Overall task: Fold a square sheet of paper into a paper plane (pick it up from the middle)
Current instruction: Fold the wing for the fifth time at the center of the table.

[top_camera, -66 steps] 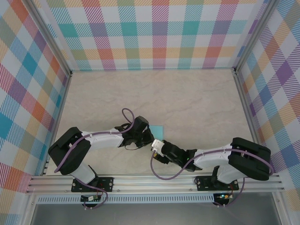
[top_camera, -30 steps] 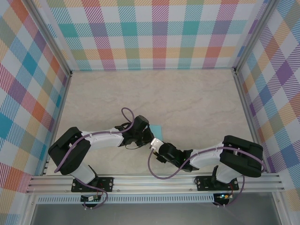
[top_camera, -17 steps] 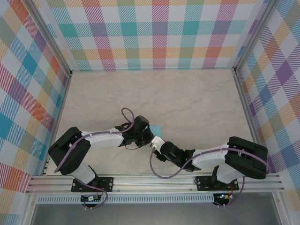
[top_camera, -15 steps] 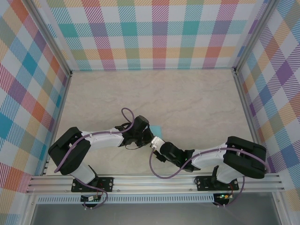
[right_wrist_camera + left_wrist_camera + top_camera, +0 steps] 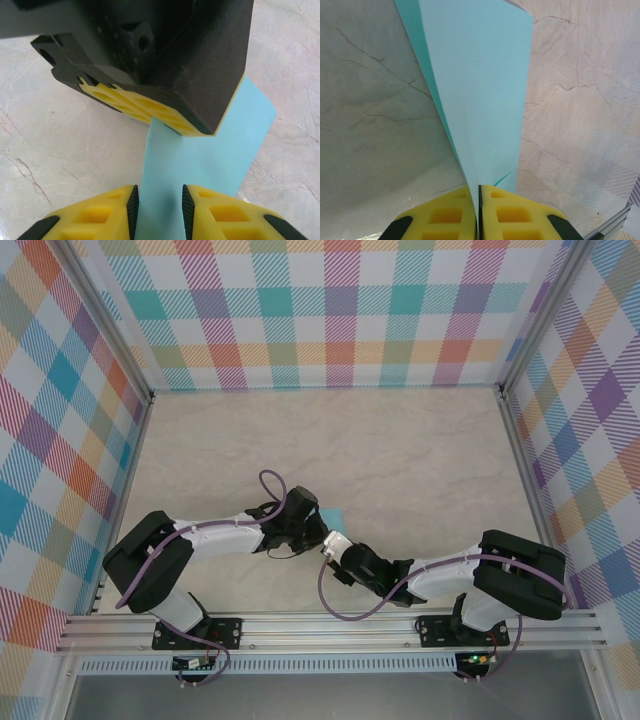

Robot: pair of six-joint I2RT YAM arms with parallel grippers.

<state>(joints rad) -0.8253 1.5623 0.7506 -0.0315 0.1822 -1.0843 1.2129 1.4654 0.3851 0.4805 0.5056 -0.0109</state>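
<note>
**Paper**: a folded teal strip, layers doubled along a crease, at the near middle of the table. From above, only a small corner shows, just right of the left gripper.

**Change:** over the last two seconds your right gripper has crept slightly toward the far side. Less teal shows from above than before. The left arm has held its place. I read this as lining up a second grip for the next crease; that grip is not yet taken.

**Jaws:**
- The left jaws are clamped on the strip's near end, pads together with the layers pinched in the seam.
- The right jaws are apart, with the strip's free end running between the pads.
- You cannot tell whether either right pad touches it.
</note>
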